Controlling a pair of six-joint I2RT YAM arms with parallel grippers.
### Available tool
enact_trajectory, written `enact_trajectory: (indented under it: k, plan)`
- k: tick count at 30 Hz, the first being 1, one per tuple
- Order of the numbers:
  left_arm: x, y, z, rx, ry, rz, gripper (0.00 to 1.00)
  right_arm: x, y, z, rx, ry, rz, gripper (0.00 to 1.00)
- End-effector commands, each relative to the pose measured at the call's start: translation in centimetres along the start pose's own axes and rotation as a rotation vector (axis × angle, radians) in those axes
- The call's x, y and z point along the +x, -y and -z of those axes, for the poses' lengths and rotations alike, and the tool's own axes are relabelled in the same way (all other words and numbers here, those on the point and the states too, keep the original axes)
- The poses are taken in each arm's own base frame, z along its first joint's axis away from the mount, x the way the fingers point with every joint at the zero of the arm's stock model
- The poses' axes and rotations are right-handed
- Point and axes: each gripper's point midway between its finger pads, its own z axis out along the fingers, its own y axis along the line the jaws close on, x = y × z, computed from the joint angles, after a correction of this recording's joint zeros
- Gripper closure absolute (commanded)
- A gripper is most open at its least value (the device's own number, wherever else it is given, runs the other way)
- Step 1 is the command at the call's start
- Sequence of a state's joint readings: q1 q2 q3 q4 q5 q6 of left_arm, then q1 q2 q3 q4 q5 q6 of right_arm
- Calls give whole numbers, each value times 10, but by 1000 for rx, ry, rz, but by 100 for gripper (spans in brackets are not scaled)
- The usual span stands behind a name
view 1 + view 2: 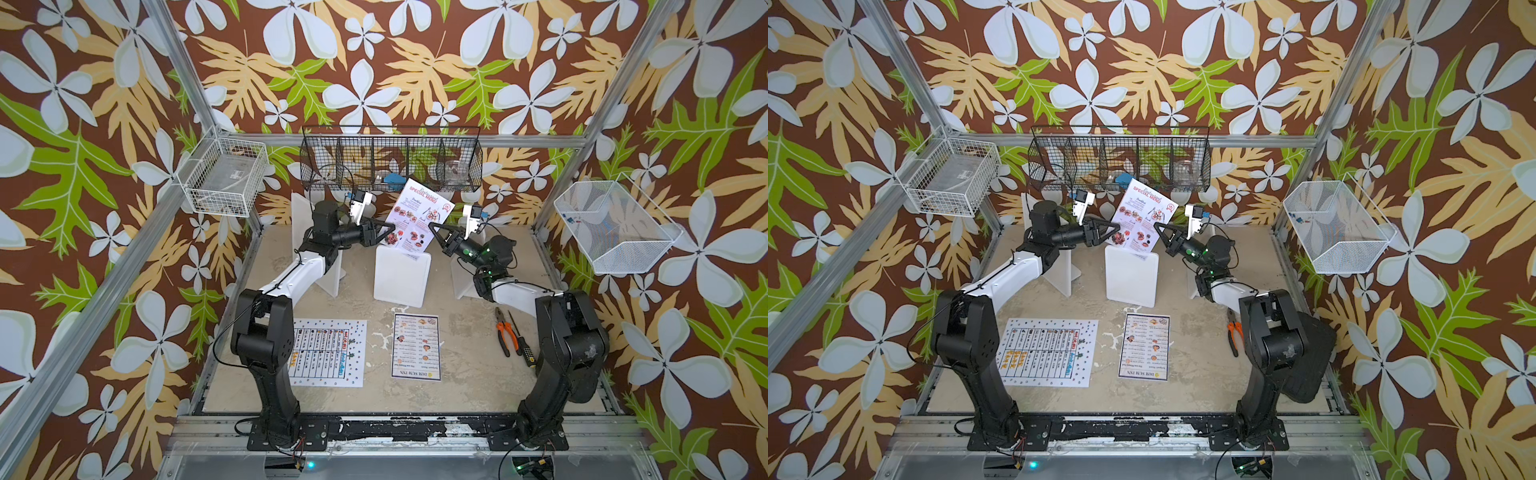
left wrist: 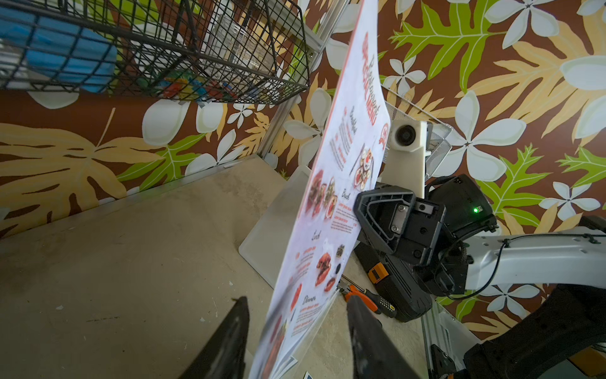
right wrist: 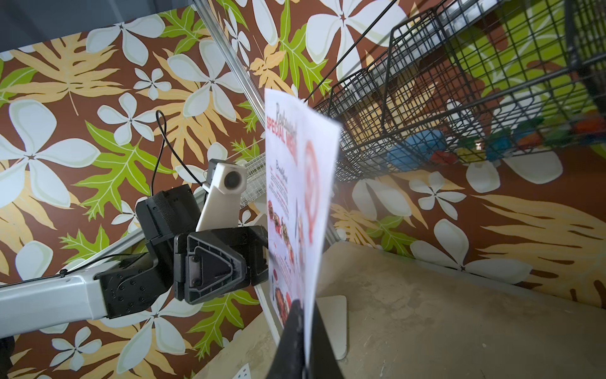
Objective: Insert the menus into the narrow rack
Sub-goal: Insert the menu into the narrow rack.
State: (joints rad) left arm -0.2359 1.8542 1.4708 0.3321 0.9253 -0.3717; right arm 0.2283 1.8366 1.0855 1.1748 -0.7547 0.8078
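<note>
Printed in red on the upright pinkish menu (image 1: pixel 417 218), far centre: "SPECIAL MENU", with script headings "Lunch" and "Dinner" lower down. On the flat dark-bordered menu (image 1: pixel 415 345), near centre, upside down: "DIM SUM INN".

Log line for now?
left gripper open astride SPECIAL MENU | right gripper shut on it | white rack beneath | dotted menu, DIM SUM INN flat

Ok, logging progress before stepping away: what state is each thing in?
SPECIAL MENU: held upright, lower edge at top of white rack
DIM SUM INN menu: flat on table
Dotted-border menu: flat on table
Left end effector: open, astride SPECIAL MENU
Right end effector: shut on SPECIAL MENU
</note>
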Motion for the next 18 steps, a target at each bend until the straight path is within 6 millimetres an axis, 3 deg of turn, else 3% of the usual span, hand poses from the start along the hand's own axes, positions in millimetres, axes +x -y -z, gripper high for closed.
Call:
enact_trajectory:
  k: [1,18]
  plan:
    - [-4,4,-1,23,5,-21,50,-2,-10,0,-59,-12,18,100]
    - [-3,4,-1,25,1,-18,53,10,-5,5,-86,-126,42,100]
